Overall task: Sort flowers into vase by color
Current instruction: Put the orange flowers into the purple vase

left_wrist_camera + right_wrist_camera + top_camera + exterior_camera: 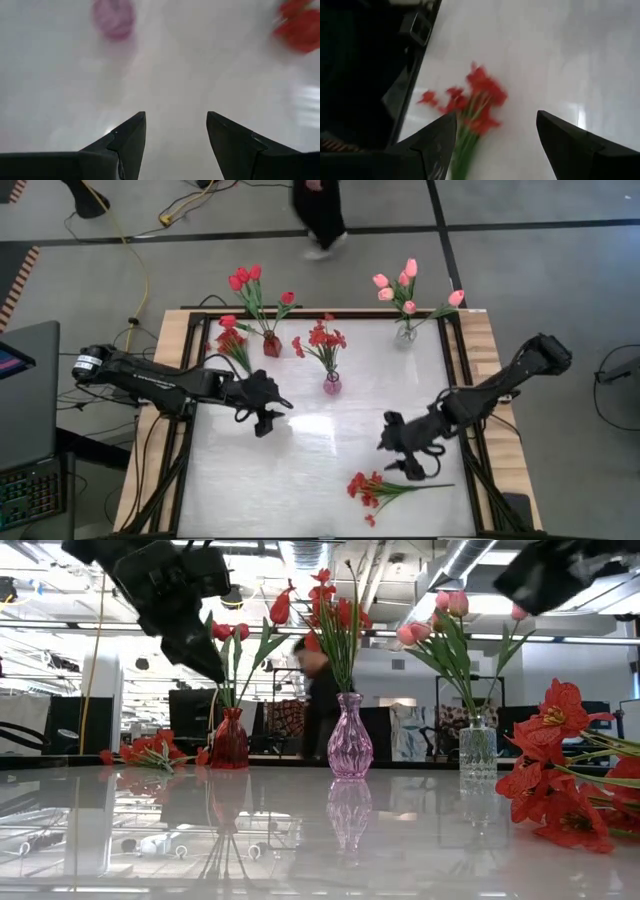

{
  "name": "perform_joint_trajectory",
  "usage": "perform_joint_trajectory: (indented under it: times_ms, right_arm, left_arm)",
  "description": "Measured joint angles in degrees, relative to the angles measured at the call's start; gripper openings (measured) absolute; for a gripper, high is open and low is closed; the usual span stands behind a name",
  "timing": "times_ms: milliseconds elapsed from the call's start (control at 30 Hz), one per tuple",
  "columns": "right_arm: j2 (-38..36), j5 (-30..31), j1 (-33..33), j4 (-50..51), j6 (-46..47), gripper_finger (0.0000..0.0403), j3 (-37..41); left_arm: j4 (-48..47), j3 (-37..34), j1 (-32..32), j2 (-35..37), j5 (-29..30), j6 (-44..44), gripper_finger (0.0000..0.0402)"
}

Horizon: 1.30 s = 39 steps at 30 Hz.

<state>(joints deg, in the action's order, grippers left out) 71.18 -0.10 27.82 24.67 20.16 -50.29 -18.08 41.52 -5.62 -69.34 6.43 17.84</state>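
From above, three vases stand along the far side of the glossy white table (pixel 300 480): a small red glass vase (pixel 272 346) holding red tulips (pixel 245 278) at about eleven o'clock, a pink ribbed glass vase (pixel 332 384) with a red many-blossomed bunch (pixel 322 338) near twelve, and a clear glass vase (pixel 405 334) of pink tulips (pixel 400 285) at one o'clock. Another red bunch (pixel 232 340) lies flat at ten o'clock beside the red vase, and a loose red bunch on a green stem (pixel 372 488) lies at five o'clock, so the sorting looks unfinished. The left gripper (pixel 268 418) hangs over the table's left middle, empty; the right gripper (pixel 408 448) hovers just above the loose bunch, probably lining up for it

At table height the vases stand upright in a row, something the overhead view also shows, and a person passes behind them; the loose bunch's blossoms (pixel 555 780) crowd the three o'clock edge

The left wrist view shows its fingers (pixel 127 137) spread with bare table between them, the pink vase blurred ahead

The right wrist view shows its fingers (pixel 437 140) wide apart, holding nothing, with the loose bunch (pixel 475 102) between and ahead of them, near the table's dark edge
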Motion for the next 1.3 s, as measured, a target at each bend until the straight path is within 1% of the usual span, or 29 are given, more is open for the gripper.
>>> perform_joint_trajectory:
  times_ms: [133,233,300,367,433,467,533,600,767,800,900,1033,1167,1300]
  right_arm:
    - [3.05,0.11,4.75,7.23,6.71,0.0302,-3.77]
    - [5.49,0.17,7.54,12.17,12.18,0.0302,-5.89]
    - [6.88,0.16,9.0,14.5,15.14,0.0302,-7.08]
    - [7.99,0.19,9.98,15.92,18.25,0.0302,-7.8]
    - [8.99,0.13,10.24,16.72,21.98,0.0302,-8.01]
    - [9.36,0.12,10.23,16.76,23.79,0.0302,-8.05]
    - [9.81,-0.03,9.88,16.86,26.43,0.0302,-8.1]
    - [10.17,-0.09,9.85,17.15,26.79,0.0302,-8.1]
    - [10.29,-0.04,10.1,18.69,25.02,0.0302,-8.12]
    - [10.29,-0.02,10.24,19.28,25.01,0.0302,-8.12]
    - [10.29,0.02,10.84,20.39,24.87,0.0302,-8.12]
    - [10.27,0.04,12.13,21.2,24.35,0.0302,-8.1]
    - [10.27,0.21,13.11,21.69,22.8,0.0301,-8.11]
    - [10.27,2.46,14.24,21.66,20.0,0.0301,-8.1]
  left_arm:
    - [-14.43,5.36,-1.26,0.0,3.15,0.06,0.0196]
    - [-22.36,6.04,-1.6,0.04,6.88,2.13,0.0196]
    - [-27.4,5.29,-0.76,-0.04,9.2,6.94,0.0196]
    - [-30.86,4.35,1.41,-0.11,9.71,15.33,0.0196]
    - [-30.67,3.4,3.42,-0.03,12.48,24.56,0.0196]
    - [-30.61,3.04,4.34,0.17,13.79,27.7,0.0196]
    - [-30.29,2.63,6.05,0.34,14.91,31.73,0.0196]
    - [-29.85,2.09,7.94,-0.12,14.48,34.93,0.0196]
    - [-29.65,0.16,11.57,-2.59,10.57,36.82,0.0196]
    - [-29.64,0.0,12.26,-3.29,10.6,37.1,0.0196]
    - [-29.47,-0.31,14.55,-4.58,15.58,40.78,0.0196]
    - [-28.82,-1.14,18.4,-4.81,16.93,45.71,0.0196]
    - [-24.18,-3.87,21.36,-4.81,17.3,53.72,0.0196]
    - [-15.37,-7.13,22.79,-4.81,17.55,58.18,0.0196]
